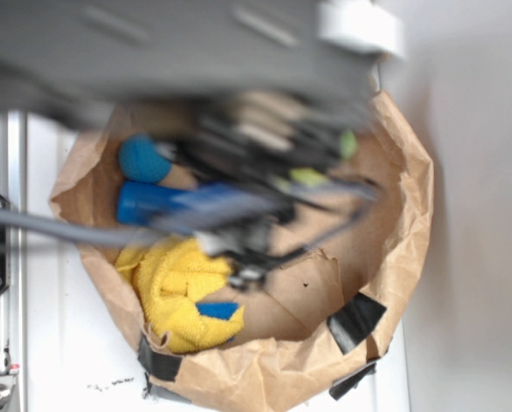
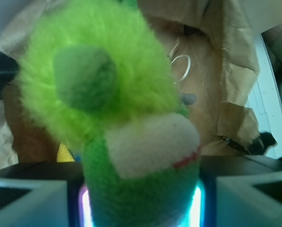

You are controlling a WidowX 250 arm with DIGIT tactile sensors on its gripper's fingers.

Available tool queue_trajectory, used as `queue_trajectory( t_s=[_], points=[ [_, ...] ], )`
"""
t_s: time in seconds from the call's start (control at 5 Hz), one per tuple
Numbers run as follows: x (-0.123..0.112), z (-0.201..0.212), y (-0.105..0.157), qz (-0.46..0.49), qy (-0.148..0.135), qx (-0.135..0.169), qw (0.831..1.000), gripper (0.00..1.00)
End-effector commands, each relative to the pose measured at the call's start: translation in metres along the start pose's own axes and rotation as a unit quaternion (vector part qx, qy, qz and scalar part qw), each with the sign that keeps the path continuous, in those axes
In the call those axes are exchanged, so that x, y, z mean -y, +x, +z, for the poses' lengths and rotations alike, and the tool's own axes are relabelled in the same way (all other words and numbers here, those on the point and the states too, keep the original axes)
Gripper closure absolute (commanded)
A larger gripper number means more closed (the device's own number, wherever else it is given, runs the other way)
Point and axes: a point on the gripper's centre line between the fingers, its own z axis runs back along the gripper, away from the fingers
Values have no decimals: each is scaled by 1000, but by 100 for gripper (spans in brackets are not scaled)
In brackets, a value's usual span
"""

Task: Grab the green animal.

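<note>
Green animal: the small fuzzy lime-green plush toy with a darker green head and pale snout [image 2: 126,137] fills the wrist view, wedged between the gripper's two fingers.
Yellow cloth: a fuzzy yellow cloth [image 1: 180,287] lies at the left of the crumpled brown paper bin [image 1: 410,215], near a blue cylinder [image 1: 148,202].
Gripper: the dark, motion-blurred gripper [image 1: 247,257] hangs over the bin; its fingers are clamped on the toy's head end.
Progress: the grasp looks made and the toy seems raised above the bin floor; only holding it securely appears left.
</note>
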Motion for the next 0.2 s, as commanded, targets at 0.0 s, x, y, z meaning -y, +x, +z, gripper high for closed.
queue_trajectory(
  t_s=[0.0],
  points=[
    [-3,4,12,22,-24,120,992,100]
  ],
)
